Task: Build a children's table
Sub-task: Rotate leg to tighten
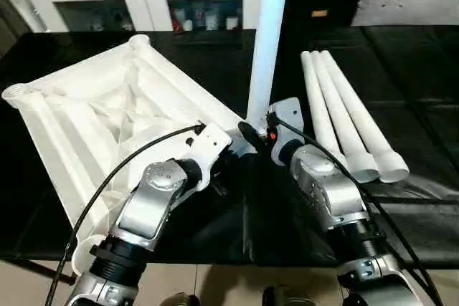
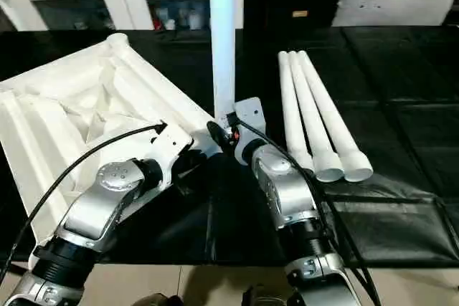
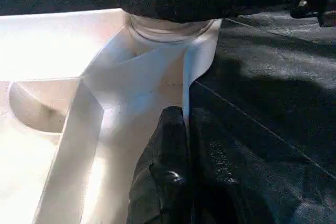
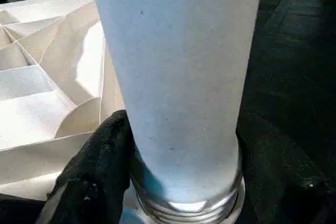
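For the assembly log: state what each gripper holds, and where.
Right gripper: the upright white cylindrical plastic leg, near its threaded bottom end. Left gripper: fingers shut on the side wall of the white ribbed tabletop, beside that corner socket.

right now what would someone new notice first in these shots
A single white table leg stands upright at the near corner of the upside-down white tabletop, with the right hand closed around its base. The left hand pinches the tabletop's edge beside that corner. Three more legs lie side by side on the black work surface to the right.
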Available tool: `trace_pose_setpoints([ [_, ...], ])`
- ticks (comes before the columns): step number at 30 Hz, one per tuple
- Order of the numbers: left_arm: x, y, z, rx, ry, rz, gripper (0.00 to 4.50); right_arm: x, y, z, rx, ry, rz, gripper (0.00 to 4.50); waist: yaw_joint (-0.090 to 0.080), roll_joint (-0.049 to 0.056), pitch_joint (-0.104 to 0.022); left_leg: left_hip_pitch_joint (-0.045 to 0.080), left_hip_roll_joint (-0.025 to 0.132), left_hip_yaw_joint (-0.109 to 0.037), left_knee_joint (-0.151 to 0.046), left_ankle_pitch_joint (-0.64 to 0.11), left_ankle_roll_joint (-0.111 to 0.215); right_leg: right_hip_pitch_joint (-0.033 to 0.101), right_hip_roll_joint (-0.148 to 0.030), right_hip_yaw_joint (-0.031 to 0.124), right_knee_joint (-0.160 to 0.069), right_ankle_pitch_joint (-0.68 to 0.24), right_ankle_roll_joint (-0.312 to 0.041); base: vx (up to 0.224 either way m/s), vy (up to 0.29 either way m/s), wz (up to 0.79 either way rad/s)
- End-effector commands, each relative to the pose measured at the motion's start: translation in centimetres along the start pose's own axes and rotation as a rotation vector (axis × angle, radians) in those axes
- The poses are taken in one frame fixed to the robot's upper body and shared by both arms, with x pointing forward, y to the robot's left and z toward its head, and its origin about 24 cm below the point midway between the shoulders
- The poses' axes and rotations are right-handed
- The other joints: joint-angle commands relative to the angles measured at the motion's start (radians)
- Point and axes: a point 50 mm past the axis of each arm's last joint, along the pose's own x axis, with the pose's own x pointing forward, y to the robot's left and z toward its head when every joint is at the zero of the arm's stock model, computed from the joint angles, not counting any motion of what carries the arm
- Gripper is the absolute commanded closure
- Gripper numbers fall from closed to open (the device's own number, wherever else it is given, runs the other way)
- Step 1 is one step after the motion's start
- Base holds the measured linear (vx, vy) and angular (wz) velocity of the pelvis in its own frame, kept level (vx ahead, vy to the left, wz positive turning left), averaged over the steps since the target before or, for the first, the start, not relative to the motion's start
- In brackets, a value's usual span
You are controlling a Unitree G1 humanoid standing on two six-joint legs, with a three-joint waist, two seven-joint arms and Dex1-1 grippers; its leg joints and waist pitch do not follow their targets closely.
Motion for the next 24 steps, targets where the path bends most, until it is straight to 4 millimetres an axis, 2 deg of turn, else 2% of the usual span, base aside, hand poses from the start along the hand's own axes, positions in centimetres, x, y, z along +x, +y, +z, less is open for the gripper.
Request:
trace_pose_setpoints([
  [1,0.1,-0.8,3.2,0.068,-0.134,-0.013,4.5,0.5,2.9,-3.3,0.091,0.134,0.11,1.86,0.007,-0.013,-0.071,-0.006,0.045,-0.019,-0.057,-0.079,0.109,0.06,-0.08,0.054,-0.078,-0.155,-0.221,0.0,0.0,0.0],
  [2,0.1,-0.9,3.2,0.075,-0.13,-0.016,4.5,0.4,2.9,-3.4,0.092,0.135,0.108,1.86,0.006,-0.013,-0.07,-0.005,0.044,-0.019,-0.057,-0.094,0.106,0.06,-0.08,0.053,-0.081,-0.179,-0.219,0.0,0.0,0.0],
  [3,0.0,-1.0,3.2,0.08,-0.12,-0.013,4.5,0.5,2.9,-3.5,0.114,0.133,0.107,1.51,0.006,-0.008,-0.072,-0.003,0.045,-0.02,-0.057,-0.106,0.1,0.06,-0.081,0.053,-0.081,-0.2,-0.215,0.0,0.0,0.0],
  [5,0.0,-1.0,3.2,0.071,-0.115,-0.006,4.5,0.6,2.9,-3.4,0.132,0.122,0.109,1.16,0.004,-0.009,-0.071,-0.004,0.046,-0.02,-0.059,-0.118,0.091,0.06,-0.081,0.053,-0.084,-0.215,-0.211,0.0,0.0,0.0],
  [8,0.0,-0.8,3.1,0.07,-0.107,-0.003,4.5,0.6,2.8,-3.2,0.127,0.112,0.113,1.06,0.003,-0.006,-0.071,-0.003,0.047,-0.021,-0.059,-0.124,0.087,0.059,-0.081,0.054,-0.083,-0.21,-0.213,0.0,0.0,0.0],
  [10,-0.1,-0.7,3.0,0.072,-0.104,-0.001,4.5,0.5,2.7,-3.1,0.118,0.105,0.114,0.75,0.004,-0.008,-0.071,-0.003,0.046,-0.02,-0.059,-0.127,0.083,0.06,-0.081,0.054,-0.083,-0.21,-0.215,0.0,0.0,0.0],
  [13,-0.2,-0.3,2.8,0.08,-0.096,0.001,4.5,0.3,2.2,-3.0,0.099,0.096,0.108,0.58,0.005,-0.007,-0.072,-0.005,0.045,-0.02,-0.058,-0.119,0.085,0.061,-0.082,0.054,-0.082,-0.192,-0.219,0.0,0.0,0.0],
  [18,-0.5,0.2,2.3,0.106,-0.074,-0.008,4.5,-0.5,1.2,-2.6,0.04,0.075,0.107,0.04,0.004,-0.004,-0.071,-0.004,0.046,-0.021,-0.058,-0.118,0.089,0.061,-0.08,0.053,-0.08,-0.17,-0.222,0.0,0.0,0.0],
  [24,-0.7,0.8,1.9,0.132,-0.059,-0.02,4.5,-2.0,0.3,-2.1,-0.011,0.056,0.136,0.04,0.011,-0.002,-0.068,-0.003,0.047,-0.021,-0.059,-0.123,0.095,0.061,-0.079,0.054,-0.082,-0.172,-0.218,0.0,0.0,0.0],
])
